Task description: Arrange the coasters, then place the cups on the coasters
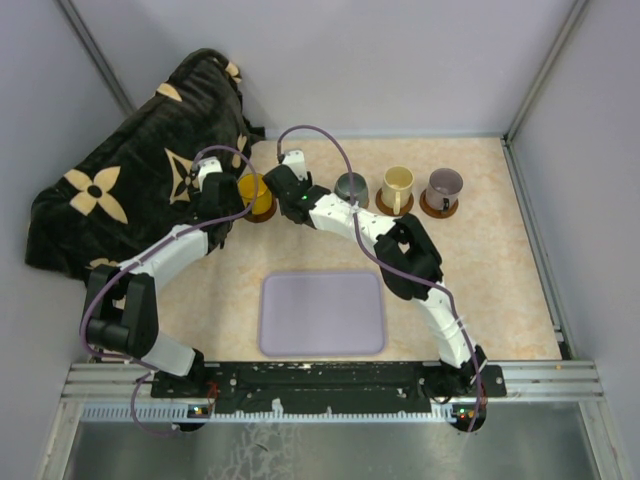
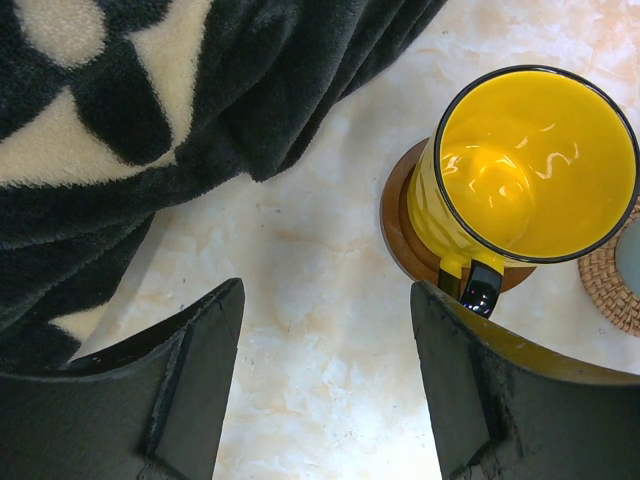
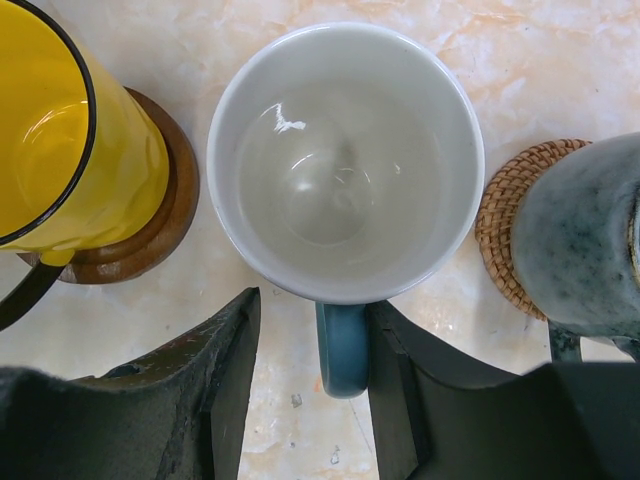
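A black plush blanket crowds the far left beside the yellow mug; open marbled tabletop lies right of the lavender rectangular tray.

Five cups are lined up along the far edge of the tabletop. The end cup on the left is set on a coaster. The next cup is just right of it. A blanket is heaped at the far left corner. A tray is laid by the middle of the near edge.

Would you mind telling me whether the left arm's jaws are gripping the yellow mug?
No, the left jaws stand open over bare table, with the yellow mug outside them.
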Tool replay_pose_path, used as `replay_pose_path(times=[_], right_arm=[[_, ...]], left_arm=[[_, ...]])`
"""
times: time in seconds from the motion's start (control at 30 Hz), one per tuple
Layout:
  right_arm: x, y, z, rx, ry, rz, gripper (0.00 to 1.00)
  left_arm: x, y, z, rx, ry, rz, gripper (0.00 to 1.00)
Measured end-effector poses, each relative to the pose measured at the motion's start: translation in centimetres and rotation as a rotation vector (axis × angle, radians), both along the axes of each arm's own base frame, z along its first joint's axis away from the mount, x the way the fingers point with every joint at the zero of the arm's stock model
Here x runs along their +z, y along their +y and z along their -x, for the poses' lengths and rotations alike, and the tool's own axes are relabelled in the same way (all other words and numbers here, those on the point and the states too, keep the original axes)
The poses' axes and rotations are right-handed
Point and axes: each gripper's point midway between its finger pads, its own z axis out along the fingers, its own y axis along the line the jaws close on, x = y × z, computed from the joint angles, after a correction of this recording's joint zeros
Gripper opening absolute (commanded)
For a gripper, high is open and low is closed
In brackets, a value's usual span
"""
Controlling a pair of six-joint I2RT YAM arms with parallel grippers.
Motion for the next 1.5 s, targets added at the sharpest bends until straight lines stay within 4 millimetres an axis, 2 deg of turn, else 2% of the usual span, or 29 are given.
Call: replay_pose_path(times=[1.13, 1.37, 1.5], right_arm=[[-0.3, 0.5, 0.6, 0.000, 0.004, -0.005, 0.44], [-3.0, -2.0, 2.6, -0.032, 0.062, 0.046, 0.45], [-2.5, -4.1, 4.3, -0.051, 0.073, 0.061, 0.45]], left_arm=[[0.0, 0.0, 0.0, 0.001, 0.000, 0.002, 0.74], [0.0, 0.0, 0.0, 0.001, 0.001, 0.001, 0.74], [0.1, 0.0, 0.1, 0.000, -0.001, 0.002, 0.74]])
